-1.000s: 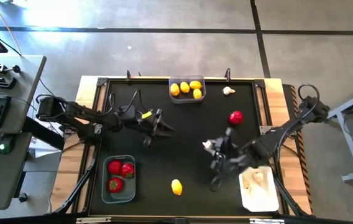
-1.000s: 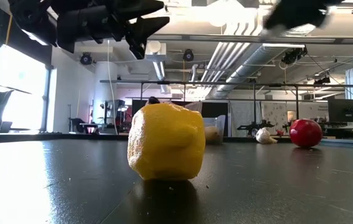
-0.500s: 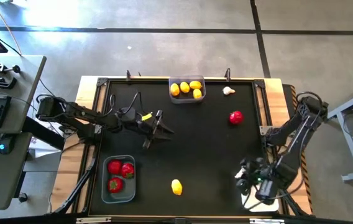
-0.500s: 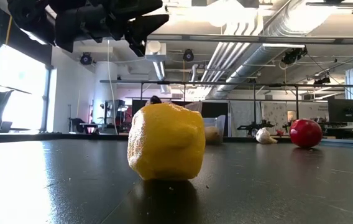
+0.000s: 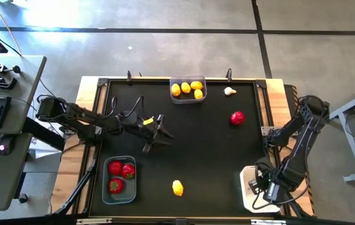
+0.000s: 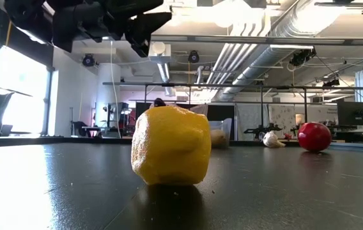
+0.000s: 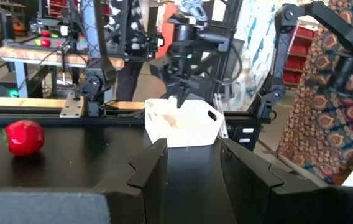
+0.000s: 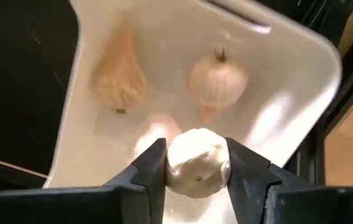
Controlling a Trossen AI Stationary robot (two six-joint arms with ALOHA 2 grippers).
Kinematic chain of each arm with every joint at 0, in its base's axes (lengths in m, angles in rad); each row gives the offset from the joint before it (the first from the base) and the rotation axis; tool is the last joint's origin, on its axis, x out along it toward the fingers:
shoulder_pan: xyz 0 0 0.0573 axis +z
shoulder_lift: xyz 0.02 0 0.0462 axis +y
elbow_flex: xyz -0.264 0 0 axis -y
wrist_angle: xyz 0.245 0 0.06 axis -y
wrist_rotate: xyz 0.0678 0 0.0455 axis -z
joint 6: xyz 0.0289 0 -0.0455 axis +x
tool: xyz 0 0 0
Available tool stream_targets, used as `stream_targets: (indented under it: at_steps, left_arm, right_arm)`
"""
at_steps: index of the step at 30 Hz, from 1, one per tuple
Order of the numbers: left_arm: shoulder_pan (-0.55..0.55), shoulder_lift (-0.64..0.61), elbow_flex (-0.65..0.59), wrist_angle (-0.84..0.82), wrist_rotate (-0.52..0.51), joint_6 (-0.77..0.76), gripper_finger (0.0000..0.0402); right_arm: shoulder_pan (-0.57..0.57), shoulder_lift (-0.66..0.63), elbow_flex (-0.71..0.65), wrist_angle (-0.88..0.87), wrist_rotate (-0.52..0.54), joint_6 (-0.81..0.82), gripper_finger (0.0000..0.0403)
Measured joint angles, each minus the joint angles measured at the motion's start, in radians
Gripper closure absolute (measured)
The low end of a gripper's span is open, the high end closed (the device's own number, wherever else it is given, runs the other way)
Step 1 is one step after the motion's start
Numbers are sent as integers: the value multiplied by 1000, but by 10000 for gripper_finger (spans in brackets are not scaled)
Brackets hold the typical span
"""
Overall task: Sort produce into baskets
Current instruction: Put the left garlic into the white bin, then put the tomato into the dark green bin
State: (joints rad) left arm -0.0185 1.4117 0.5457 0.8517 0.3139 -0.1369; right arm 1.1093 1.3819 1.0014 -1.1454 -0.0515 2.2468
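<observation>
My right gripper (image 5: 262, 186) hangs over the white basket (image 5: 247, 199) at the near right corner, shut on a whitish garlic bulb (image 8: 198, 163). Three other bulbs lie in that basket (image 8: 276, 112). My left gripper (image 5: 157, 129) stands open and level over the table's left middle, with nothing between its fingers (image 7: 155, 168). A loose lemon (image 5: 177, 187) rests on the mat near the front edge. A red fruit (image 5: 237, 117) and a garlic bulb (image 5: 229, 91) lie far right. Several lemons fill the far basket (image 5: 188, 89), and three red fruits fill the near left basket (image 5: 119, 179). My right gripper pinches the garlic bulb by its two opposite sides (image 8: 175, 163) between the two fingers. The fingers come from above, pointing down. The bulb hangs lifted clear, over the inside of the white basket.
The black mat has a raised frame (image 5: 96, 125) around it. The right arm's links (image 5: 299, 134) reach along the table's right edge. Much bare mat lies in the middle (image 5: 196, 144).
My right gripper has carried the garlic bulb from the table's middle toward the near right corner, over the white basket. It has sunk a little and turned from slanting until it points down. The bulb has stayed in its fingers.
</observation>
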Motion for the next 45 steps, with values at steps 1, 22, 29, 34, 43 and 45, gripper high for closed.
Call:
stream_targets:
  at_steps: [1, 22, 29, 34, 43, 45]
  left_arm:
    - [-5, 0, 0, 0, 0, 9, 266]
    - [-24, 0, 0, -56, -4, 45, 266]
    - [-24, 0, 0, -99, -14, 10, 266]
    - [-24, 0, 0, -99, -72, -1, 266]
    - [-69, 0, 0, -99, -120, 45, 282]
    - [-89, 0, 0, -100, -120, 61, 291]
  right_arm:
    - [0, 0, -12, 19, -15, 0, 281]
    - [-2, 0, -121, 147, -82, 37, 202]
    - [-5, 0, -115, 141, -180, -22, 171]
    - [-3, 0, -55, 129, -188, -77, 187]
    - [-3, -1, 62, 36, -110, -185, 253]
    - [-3, -1, 73, 22, -84, -220, 273]
